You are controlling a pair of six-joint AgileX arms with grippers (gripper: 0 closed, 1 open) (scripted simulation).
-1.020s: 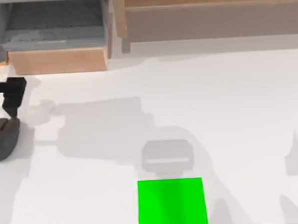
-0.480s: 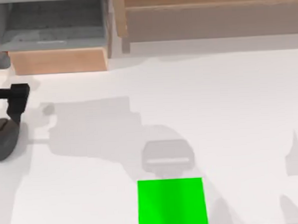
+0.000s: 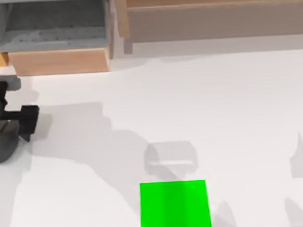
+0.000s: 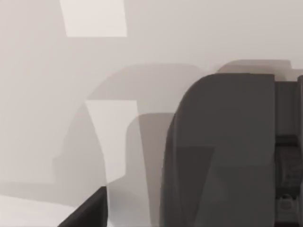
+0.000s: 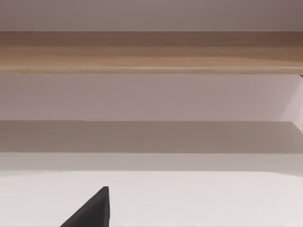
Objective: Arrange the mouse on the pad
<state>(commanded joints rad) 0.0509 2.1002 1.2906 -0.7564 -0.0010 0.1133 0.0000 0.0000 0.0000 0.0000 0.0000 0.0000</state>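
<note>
- Left gripper (image 3: 24, 126) — at the far left edge of the table (image 3: 202, 106) in the top view, black, just beside the upper right of the mouse (image 3: 3, 141); contact with the mouse not discernible. Finger state: cannot tell.
- Left arm: dark links running off the left edge of the top view above the gripper.
- Mouse: dark grey, rounded, lying flat on the white table at the far left edge, partly cut by the edge. Close up in the left wrist view as a large dark grey rounded body (image 4: 222, 151) with a darker strip along one side.
- Pad (image 3: 175, 208): bright green rectangle, flat on the table at the bottom edge of the top view, a little right of centre — well apart from the mouse, nothing on it.
- Grey shadow patches across the table between mouse and pad, one blocky patch just above the pad.
- Wooden cabinet (image 3: 57, 61) with a grey open compartment at the top left; long wooden unit (image 3: 212, 13) along the top right.
- Right gripper: one black fingertip (image 5: 92, 210) in the right wrist view, over white table, facing a wooden rail (image 5: 151, 51). Finger state: cannot tell.
</note>
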